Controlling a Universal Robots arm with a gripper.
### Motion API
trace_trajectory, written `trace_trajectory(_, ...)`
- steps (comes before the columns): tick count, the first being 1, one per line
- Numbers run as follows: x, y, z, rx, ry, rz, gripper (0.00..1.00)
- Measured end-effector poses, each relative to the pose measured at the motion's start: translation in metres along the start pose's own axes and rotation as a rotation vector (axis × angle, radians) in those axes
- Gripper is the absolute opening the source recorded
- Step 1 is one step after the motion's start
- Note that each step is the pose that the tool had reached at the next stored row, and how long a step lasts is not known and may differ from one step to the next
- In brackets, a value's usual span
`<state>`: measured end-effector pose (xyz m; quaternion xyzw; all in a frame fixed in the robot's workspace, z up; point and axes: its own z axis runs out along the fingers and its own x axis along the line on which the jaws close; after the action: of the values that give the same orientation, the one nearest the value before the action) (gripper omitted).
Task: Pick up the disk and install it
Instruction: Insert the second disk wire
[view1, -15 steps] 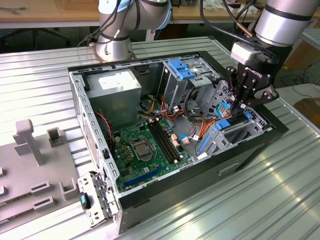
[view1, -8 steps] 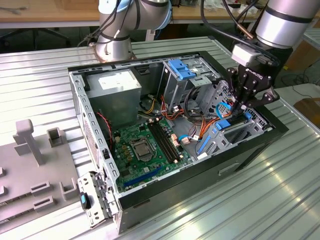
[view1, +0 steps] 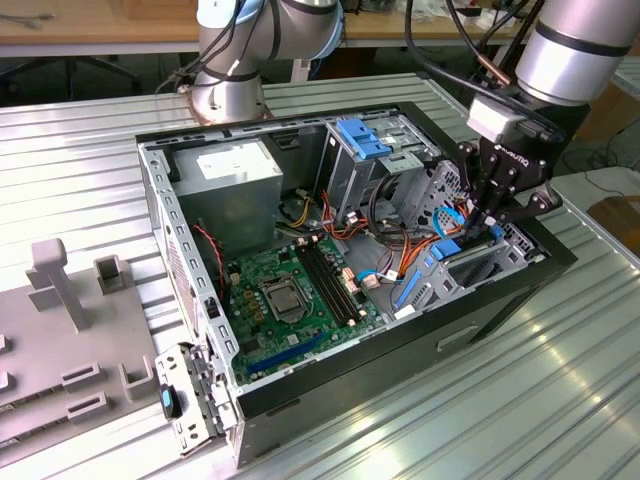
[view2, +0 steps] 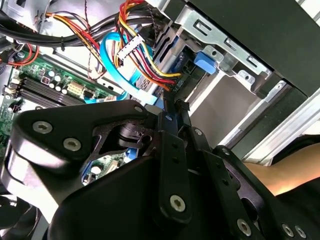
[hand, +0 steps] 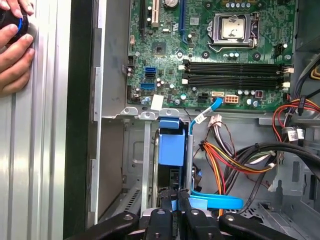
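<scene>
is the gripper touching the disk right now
Touching. In the first wrist view the gripper has its jaws closed on the blue-railed edge of the disk, which stands on edge in the drive bay, with no gap between them.

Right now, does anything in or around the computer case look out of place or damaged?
One thing: a person's hand rests on the table just outside the case wall, while the gripper is down in the drive cage. Bundled coloured cables lie close beside the gripper. I see nothing damaged or spilled.
</scene>
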<state>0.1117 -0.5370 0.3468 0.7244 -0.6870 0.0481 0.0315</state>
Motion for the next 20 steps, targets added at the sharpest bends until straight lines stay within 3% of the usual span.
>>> trace_trajectory(2,-0.0004,0.0,0.0008,0.0004,-0.0068,0.0,0.17)
trace_trajectory(7,-0.0013,0.0,0.0007,0.0005,-0.0103,0.0,0.17)
trace_trajectory(20,-0.0014,0.0,0.0016,0.0008,-0.0128,0.0,0.17)
